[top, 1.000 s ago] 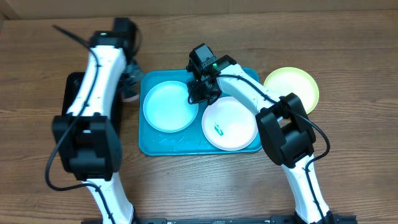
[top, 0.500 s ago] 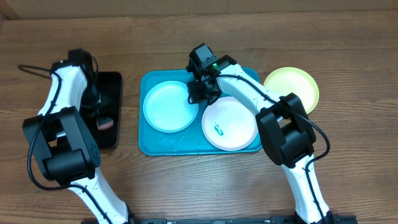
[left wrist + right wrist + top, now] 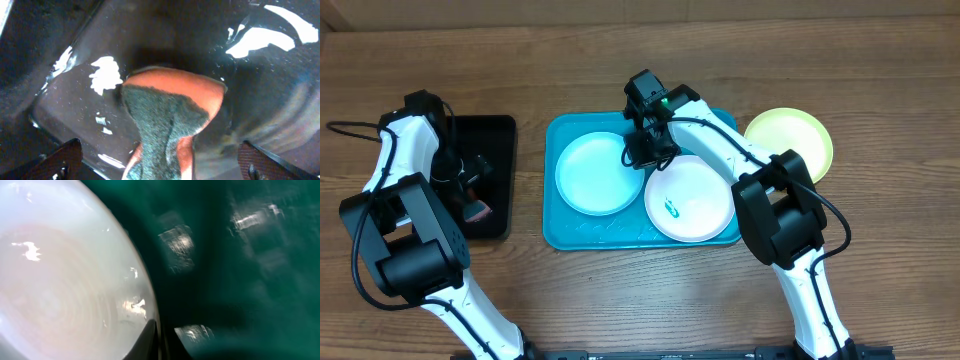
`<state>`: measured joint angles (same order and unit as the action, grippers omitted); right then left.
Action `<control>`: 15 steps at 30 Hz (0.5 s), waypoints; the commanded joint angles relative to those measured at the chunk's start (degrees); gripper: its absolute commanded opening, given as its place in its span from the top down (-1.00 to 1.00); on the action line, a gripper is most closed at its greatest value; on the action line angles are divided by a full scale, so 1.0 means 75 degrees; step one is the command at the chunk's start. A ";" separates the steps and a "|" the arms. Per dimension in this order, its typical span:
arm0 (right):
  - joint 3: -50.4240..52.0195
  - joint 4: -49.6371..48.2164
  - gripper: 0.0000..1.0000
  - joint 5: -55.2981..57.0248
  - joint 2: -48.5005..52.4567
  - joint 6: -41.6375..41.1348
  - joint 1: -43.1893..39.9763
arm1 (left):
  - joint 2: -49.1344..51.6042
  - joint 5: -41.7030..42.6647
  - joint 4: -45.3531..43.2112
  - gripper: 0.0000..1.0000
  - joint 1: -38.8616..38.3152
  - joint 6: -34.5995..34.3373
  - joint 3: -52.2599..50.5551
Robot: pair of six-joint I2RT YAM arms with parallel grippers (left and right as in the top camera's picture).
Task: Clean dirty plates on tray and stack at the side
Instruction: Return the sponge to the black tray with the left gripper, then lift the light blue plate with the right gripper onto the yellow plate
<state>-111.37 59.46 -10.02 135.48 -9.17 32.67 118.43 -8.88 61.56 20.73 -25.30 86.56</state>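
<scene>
Hovering released over the sponge (image 3: 170,110) in the black tray (image 3: 498,130), my left pincer (image 3: 160,162) should pinch its middle squarely; right pincer (image 3: 159,339) clenched beside the blue plate (image 3: 598,173), teal tray (image 3: 560,236).

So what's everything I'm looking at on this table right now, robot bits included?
Wooden table: one, brown, under everything.
Large turquoise rectangular plastic tray: one, turquoise, table centre.
Round light blue plastic plate: one, light blue, left on the turquoise tray.
Round white plastic plate: one, white with a small teal smudge, right on the turquoise tray.
Round yellow-green plastic plate: one, yellow-green, on the table right of the turquoise tray.
Smaller black rectangular tray: one, black, left of the turquoise tray.
Sponge: one, orange with dark scouring face, in the black tray.
Left gripper: open, above the sponge.
Right gripper: shut, at the light blue plate's rim.
</scene>
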 commanded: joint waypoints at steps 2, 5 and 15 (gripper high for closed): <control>-0.1003 0.0868 0.92 0.1233 0.0169 0.0085 0.0058 | -0.0006 0.0335 0.0085 -1.00 -0.0003 0.0003 0.0195; -0.1784 0.1536 0.92 0.1821 0.0154 0.0085 0.0303 | -0.0006 0.0335 0.0096 -1.00 -0.0003 0.0003 0.0195; -0.3905 0.3203 0.93 0.5831 0.0152 -0.0166 0.1448 | -0.0006 0.0344 0.0070 -1.00 -0.0017 0.0003 0.0195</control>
<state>-137.10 82.02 18.39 136.68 -9.10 41.19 118.43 -7.03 62.08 20.73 -25.30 86.61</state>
